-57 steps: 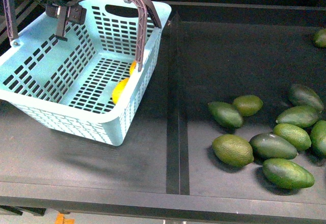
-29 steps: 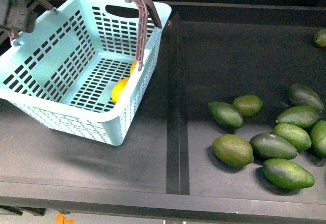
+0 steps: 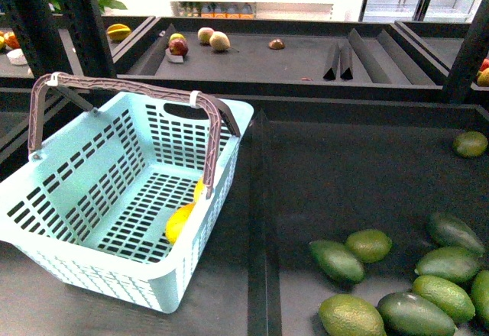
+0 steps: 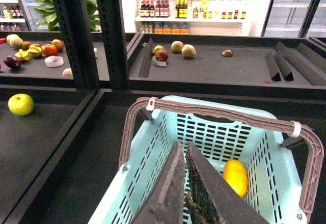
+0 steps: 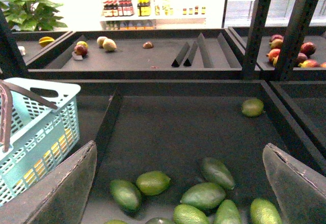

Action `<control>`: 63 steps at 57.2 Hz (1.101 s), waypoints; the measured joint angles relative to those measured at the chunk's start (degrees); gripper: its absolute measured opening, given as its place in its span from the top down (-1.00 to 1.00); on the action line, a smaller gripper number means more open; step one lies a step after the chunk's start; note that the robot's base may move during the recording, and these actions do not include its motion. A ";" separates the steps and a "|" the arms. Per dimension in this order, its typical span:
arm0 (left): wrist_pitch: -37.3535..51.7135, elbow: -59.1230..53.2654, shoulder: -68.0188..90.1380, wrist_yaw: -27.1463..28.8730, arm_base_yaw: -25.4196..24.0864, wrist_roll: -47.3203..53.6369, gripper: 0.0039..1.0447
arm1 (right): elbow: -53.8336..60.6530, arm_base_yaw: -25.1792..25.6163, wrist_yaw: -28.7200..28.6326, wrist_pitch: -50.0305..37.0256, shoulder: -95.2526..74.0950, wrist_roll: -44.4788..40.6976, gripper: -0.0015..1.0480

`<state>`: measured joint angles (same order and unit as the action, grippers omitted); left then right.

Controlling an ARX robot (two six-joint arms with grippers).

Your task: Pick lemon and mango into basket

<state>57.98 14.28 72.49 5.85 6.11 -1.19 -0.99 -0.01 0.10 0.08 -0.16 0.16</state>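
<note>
Mango (image 4: 235, 177) shows whole from left wrist, basket (image 3: 46, 252) wall half-hiding it in front view.

Your way into the basket (image 3: 92, 198) is open from above, except the handles (image 3: 126, 85) arching across its far side at 12 o'clock. Tray floor betw. basket and the avocados (image 3: 397, 282) at 4 o'clock is bare; a divider (image 3: 258, 221) runs betw. them.

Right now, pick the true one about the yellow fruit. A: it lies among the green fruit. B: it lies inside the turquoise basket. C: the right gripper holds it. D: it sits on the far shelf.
B: the mango lies on the slotted floor of the basket.
</note>
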 joint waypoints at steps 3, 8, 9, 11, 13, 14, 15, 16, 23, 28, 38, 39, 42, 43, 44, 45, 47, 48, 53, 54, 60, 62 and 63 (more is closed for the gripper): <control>-0.70 -1.75 -2.36 -0.35 -0.66 0.11 0.94 | 0.00 0.00 0.00 0.00 0.00 0.00 -0.83; -2.29 -4.33 -6.29 -1.36 -1.40 0.15 0.94 | 0.00 0.00 0.00 0.00 0.00 0.00 -0.83; -2.60 -4.81 -7.02 -1.49 -1.53 0.17 0.94 | 0.00 0.00 0.00 0.00 0.00 0.00 -0.83; -1.36 -5.81 -7.15 -1.84 -1.68 0.24 0.94 | 0.00 0.00 0.00 0.00 0.00 0.00 -0.83; 0.00 -7.10 -7.56 -4.20 -2.99 0.33 0.94 | 0.00 0.00 0.00 0.00 0.00 0.00 -0.83; -0.09 -7.69 -7.96 -5.05 -3.85 0.37 0.94 | 0.00 0.00 0.00 0.00 0.00 0.00 -0.83; -0.35 -8.22 -8.39 -5.31 -4.42 0.39 0.94 | 0.00 0.00 0.00 0.00 0.00 0.00 -0.83; -0.85 -8.74 -9.03 -5.44 -4.92 0.39 0.94 | 0.00 0.00 0.00 0.00 0.00 0.00 -0.83; -5.99 -10.95 -16.39 -5.70 -5.81 0.39 0.94 | 0.00 0.00 -0.13 0.00 0.00 0.00 -0.83; -9.70 -11.82 -21.05 -5.73 -5.81 0.39 0.94 | 0.00 0.00 -0.11 0.00 0.00 0.00 -0.83; -17.31 -13.16 -30.16 -5.81 -5.81 0.48 0.94 | 0.00 0.00 -0.11 0.00 0.00 0.00 -0.83; -18.10 -13.29 -31.04 -5.81 -5.81 0.48 0.94 | 0.00 0.00 -0.11 0.00 0.00 0.00 -0.83; -20.72 -13.38 -33.88 -5.84 -5.81 0.50 0.94 | 0.00 0.00 -0.11 0.00 0.00 0.00 -0.83; -21.44 -13.38 -34.73 -5.84 -5.81 0.52 0.94 | 0.00 0.00 -0.11 0.00 0.00 0.00 -0.83; -22.51 -13.40 -35.95 -5.84 -5.81 0.52 0.94 | 0.00 0.00 -0.11 0.00 0.00 0.00 -0.83; -23.58 -13.40 -37.18 -5.84 -5.81 0.52 0.94 | 0.00 0.00 -0.11 0.00 0.00 0.00 -0.83; -25.31 -13.40 -39.10 -5.84 -5.81 0.52 0.94 | 0.00 0.00 -0.11 0.00 0.00 0.00 -0.83; -26.03 -13.40 -39.85 -5.84 -5.81 0.52 0.94 | 0.00 0.00 -0.11 0.00 0.00 0.00 -0.83; -29.64 -13.42 -43.71 -5.81 -5.84 0.52 0.94 | 0.00 0.00 -0.11 0.00 0.00 0.00 -0.83; -30.25 -13.42 -44.37 -5.81 -5.84 0.52 0.94 | 0.00 0.00 -0.11 0.00 0.00 0.00 -0.83; -33.79 -13.42 -48.11 -5.84 -5.84 0.52 0.94 | 0.00 0.00 -0.11 0.00 0.00 0.00 -0.83; -34.91 -13.42 -49.24 -5.84 -5.84 0.52 0.94 | 0.00 0.00 -0.11 0.00 0.00 0.00 -0.83; -35.39 -13.42 -49.77 -5.84 -5.86 0.52 0.94 | 0.00 0.00 -0.11 0.00 0.00 0.00 -0.83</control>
<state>22.59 0.86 22.72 0.01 0.25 -0.67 -0.99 -0.01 -0.01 0.08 -0.16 0.16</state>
